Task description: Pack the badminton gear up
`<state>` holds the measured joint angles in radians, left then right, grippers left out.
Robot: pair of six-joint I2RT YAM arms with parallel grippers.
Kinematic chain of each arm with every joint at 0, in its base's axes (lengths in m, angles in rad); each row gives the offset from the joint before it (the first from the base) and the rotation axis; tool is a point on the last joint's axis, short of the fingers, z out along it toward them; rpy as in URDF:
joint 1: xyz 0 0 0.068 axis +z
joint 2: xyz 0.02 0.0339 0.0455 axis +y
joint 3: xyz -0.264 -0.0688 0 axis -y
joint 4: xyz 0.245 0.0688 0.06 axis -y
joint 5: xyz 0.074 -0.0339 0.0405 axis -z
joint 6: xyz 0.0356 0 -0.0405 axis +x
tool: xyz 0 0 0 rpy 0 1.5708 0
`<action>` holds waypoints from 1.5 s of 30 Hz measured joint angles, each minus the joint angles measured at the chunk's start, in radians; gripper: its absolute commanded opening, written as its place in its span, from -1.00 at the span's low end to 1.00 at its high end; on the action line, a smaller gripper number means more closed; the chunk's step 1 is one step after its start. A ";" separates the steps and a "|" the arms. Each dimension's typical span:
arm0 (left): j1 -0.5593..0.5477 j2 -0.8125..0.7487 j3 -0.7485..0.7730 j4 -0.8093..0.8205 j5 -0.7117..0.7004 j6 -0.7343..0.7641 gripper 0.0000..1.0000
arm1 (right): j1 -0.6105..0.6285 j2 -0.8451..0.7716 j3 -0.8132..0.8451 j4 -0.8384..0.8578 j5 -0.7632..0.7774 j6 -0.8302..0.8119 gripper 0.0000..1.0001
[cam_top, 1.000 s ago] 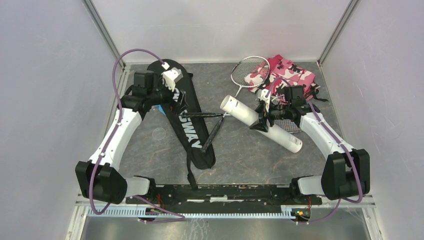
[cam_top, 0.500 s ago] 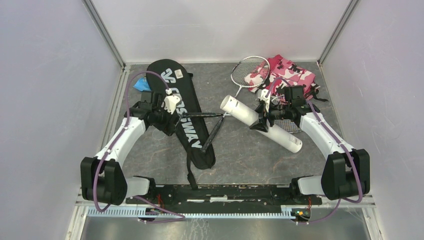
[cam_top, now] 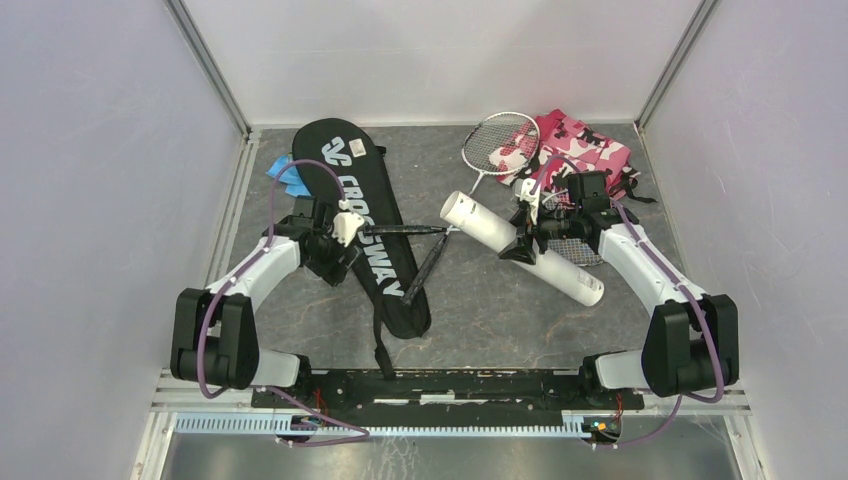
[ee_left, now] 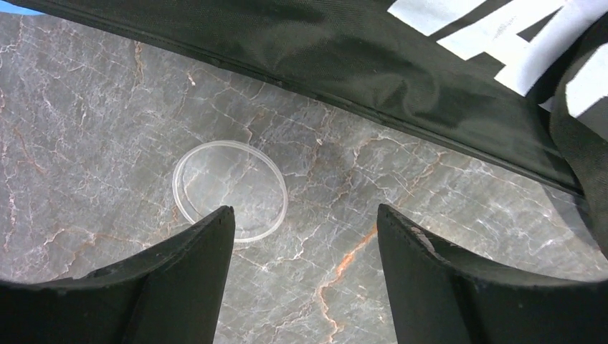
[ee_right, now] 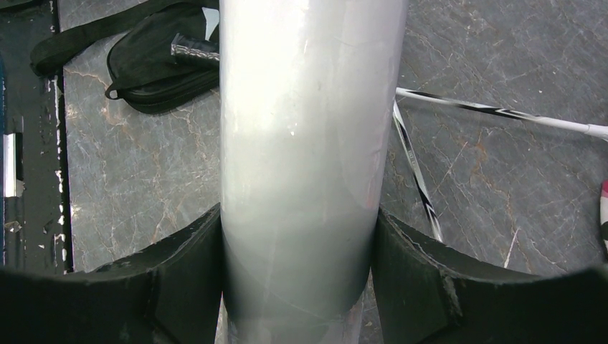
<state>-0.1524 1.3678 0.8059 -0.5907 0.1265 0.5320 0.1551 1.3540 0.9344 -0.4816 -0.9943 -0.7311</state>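
Observation:
The long black CROSSWAY bag (cam_top: 372,232) lies on the left half of the table. My left gripper (cam_top: 334,262) hangs open and empty over the bag's left edge (ee_left: 373,79). My right gripper (cam_top: 527,242) is shut on the long white tube (cam_top: 480,225), which fills the right wrist view (ee_right: 308,143). One racket's head (cam_top: 500,142) rests on the pink cloth. The second racket's head (cam_top: 568,250) lies under my right wrist. Both black handles (cam_top: 402,230) lie across the bag. No shuttlecocks show.
A clear round lid (ee_left: 229,190) lies on the table just ahead of my left fingertips. A pink camouflage cloth (cam_top: 590,148) sits at the back right. A blue cloth (cam_top: 288,176) lies beside the bag's far end. White walls close in on three sides.
My left arm has drawn back from the bag's far end toward the near side, baring the blue cloth and the bag's top. The right arm and tube have not moved.

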 measured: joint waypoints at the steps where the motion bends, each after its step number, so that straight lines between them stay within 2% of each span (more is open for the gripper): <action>1: 0.000 0.008 -0.002 0.007 -0.003 0.002 0.49 | 0.000 0.003 0.000 0.001 0.000 0.000 -0.25; 13: 0.000 0.096 -0.041 0.067 -0.026 0.022 0.09 | 0.000 0.005 0.000 0.007 -0.005 0.002 -0.26; 30: 0.001 0.124 -0.027 0.116 -0.028 0.038 -0.55 | 0.000 0.005 0.000 0.016 -0.016 0.009 -0.26; 33: 0.001 0.120 -0.034 0.130 -0.024 0.037 -0.72 | 0.000 0.005 0.000 0.016 -0.016 0.009 -0.26; 35: 0.002 0.110 -0.043 0.137 -0.023 0.035 -0.92 | 0.000 0.005 0.000 0.016 -0.016 0.009 -0.26; 40: 0.006 0.056 -0.066 0.131 -0.015 0.012 -0.96 | 0.000 0.005 0.000 0.016 -0.015 0.008 -0.26; 45: 0.007 -0.061 -0.064 0.102 0.038 -0.011 -0.96 | 0.000 0.005 0.000 0.011 -0.015 0.000 -0.26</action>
<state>-0.1452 1.3071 0.7418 -0.4889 0.1642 0.5205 0.1555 1.3590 0.9340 -0.4706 -1.0092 -0.7311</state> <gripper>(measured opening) 0.029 0.694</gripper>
